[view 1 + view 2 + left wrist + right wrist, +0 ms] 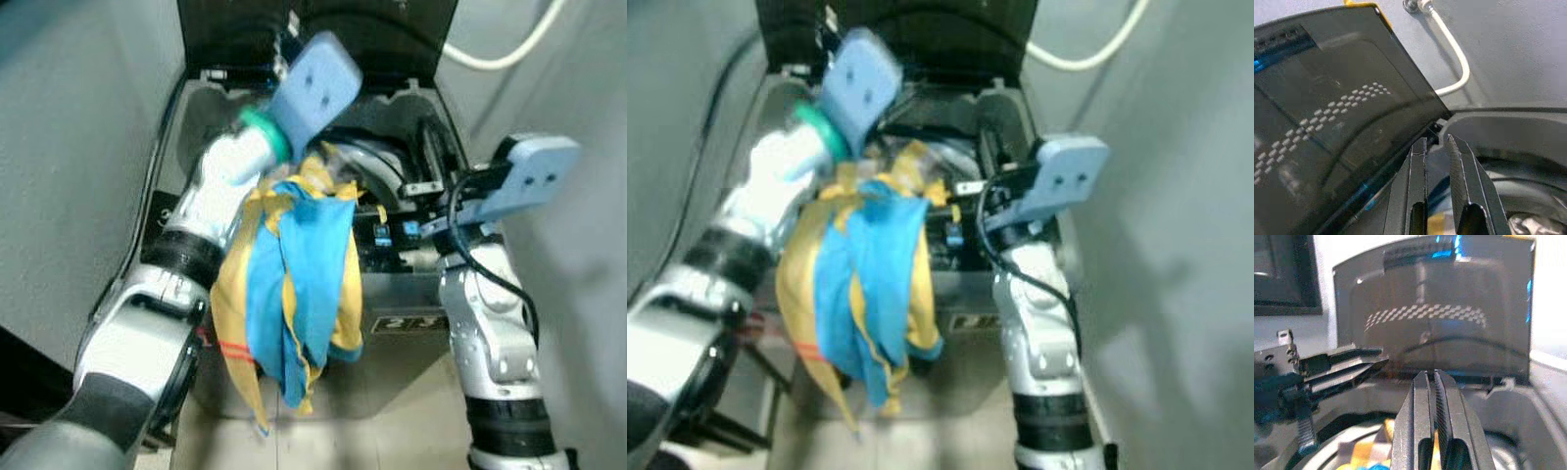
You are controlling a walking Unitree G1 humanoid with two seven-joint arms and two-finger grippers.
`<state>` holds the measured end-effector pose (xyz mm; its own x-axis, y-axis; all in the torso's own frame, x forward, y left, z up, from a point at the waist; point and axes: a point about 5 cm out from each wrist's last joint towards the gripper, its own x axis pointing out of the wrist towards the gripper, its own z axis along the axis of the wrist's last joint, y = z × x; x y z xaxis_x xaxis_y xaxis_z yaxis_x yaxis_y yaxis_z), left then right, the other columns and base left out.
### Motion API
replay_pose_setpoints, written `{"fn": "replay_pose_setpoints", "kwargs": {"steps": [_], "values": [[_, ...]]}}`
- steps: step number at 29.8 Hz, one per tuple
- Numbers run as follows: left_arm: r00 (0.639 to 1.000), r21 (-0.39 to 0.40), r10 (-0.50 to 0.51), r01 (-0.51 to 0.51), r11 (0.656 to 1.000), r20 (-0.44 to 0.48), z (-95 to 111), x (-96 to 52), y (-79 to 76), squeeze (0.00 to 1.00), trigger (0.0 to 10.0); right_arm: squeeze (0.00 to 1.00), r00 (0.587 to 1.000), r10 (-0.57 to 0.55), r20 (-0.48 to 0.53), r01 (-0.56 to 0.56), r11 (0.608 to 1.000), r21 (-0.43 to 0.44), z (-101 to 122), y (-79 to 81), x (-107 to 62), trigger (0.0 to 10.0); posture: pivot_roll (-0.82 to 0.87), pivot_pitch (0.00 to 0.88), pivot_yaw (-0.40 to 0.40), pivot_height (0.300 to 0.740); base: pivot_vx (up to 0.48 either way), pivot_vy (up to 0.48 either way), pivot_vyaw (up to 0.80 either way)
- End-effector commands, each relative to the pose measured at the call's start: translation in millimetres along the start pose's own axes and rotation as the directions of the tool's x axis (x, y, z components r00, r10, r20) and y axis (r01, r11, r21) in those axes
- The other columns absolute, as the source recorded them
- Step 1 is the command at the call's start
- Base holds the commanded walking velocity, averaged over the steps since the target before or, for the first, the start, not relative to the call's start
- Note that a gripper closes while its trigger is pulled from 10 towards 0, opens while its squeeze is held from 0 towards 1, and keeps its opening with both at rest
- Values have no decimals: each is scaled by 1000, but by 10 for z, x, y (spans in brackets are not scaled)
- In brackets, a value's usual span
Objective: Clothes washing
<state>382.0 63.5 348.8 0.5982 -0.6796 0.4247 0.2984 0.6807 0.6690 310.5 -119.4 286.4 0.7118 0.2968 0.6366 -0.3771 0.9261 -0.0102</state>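
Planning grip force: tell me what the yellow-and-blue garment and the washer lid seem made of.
Yellow-and-blue garment: thin woven or synthetic fabric, probably; it hangs in soft folds over the washer's front edge. Washer lid: dark, glossy, tinted plastic or glass; it shows reflections and a printed dot pattern.

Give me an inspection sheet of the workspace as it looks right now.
Surface: washer, top-loading, lid raised.
Job's things: yellow and blue cloth hangs from the washer's rim over its front; more cloth lies in the drum.
Clutter: nothing seen.
Grippers: left gripper above the drum, fingers slightly apart, holding nothing; right gripper over the drum's right side, fingers shut, empty.
Cables: white hose on the wall; black cable left of the washer.
Surroundings: grey walls, tiled floor.
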Motion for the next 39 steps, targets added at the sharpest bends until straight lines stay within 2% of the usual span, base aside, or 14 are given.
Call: {"fn": "replay_pose_setpoints", "kwargs": {"steps": [1,4,8,9,10,16,18,20,23,28,30,31,35,39], "values": [[993,62,60,-67,996,104,171,-58,58,0,10000,0,972,226,-69,-221,972,77,-77,242,-65,10000,30,158,12,740,0,0,0],[970,145,177,-201,969,164,289,-297,142,0,10000,0,890,436,-135,-429,900,80,-224,506,-135,10000,71,156,-12,740,0,0,0],[960,201,210,-247,948,187,383,-460,166,0,10000,0,876,464,-133,-457,886,83,-282,619,-107,10000,91,156,-23,740,0,0,0],[957,215,227,-264,940,183,412,-557,174,0,10000,914,867,481,-128,-473,876,93,-311,689,-92,10000,101,155,-26,740,0,0,0],[955,224,236,-273,936,178,431,-623,179,0,10000,1000,861,493,-125,-483,870,99,-329,735,-84,10000,108,155,-30,740,0,0,0],[927,278,349,-374,885,136,439,-896,201,0,10000,1000,744,657,-118,-622,747,235,-392,1001,-174,10000,142,154,-46,740,0,0,0],[927,278,349,-374,885,136,439,-896,201,0,10000,1000,744,657,-118,-622,747,235,-392,1001,-174,10000,142,154,-46,740,0,0,0],[907,289,409,-421,860,103,420,-1006,196,0,10000,1000,664,734,-143,-688,675,266,-477,1117,-266,10000,145,153,-54,740,0,0,0],[897,293,433,-440,849,91,416,-1043,196,0,10000,1000,638,753,-163,-707,656,264,-540,1165,-300,10000,147,153,-57,740,0,0,0],[877,289,478,-470,834,46,431,-1106,193,0,10000,1000,618,717,-323,-740,669,71,-851,1254,-364,10000,147,153,-57,740,0,0,0],[874,286,484,-474,833,37,438,-1114,188,0,10000,882,627,689,-363,-738,675,7,-904,1238,-353,10000,147,153,-57,740,0,0,0],[873,277,488,-476,835,29,439,-1118,183,0,10000,0,658,627,-418,-714,695,-82,-970,1178,-314,10000,141,154,-56,740,0,0,0],[870,262,493,-479,838,15,459,-1123,167,0,10000,0,767,476,-431,-603,764,-228,-917,880,-160,10000,142,153,-55,740,0,0,0],[871,263,492,-477,839,12,461,-1128,166,0,10000,0,806,446,-388,-557,794,-244,-802,748,-106,10000,142,153,-55,740,0,0,0]]}}
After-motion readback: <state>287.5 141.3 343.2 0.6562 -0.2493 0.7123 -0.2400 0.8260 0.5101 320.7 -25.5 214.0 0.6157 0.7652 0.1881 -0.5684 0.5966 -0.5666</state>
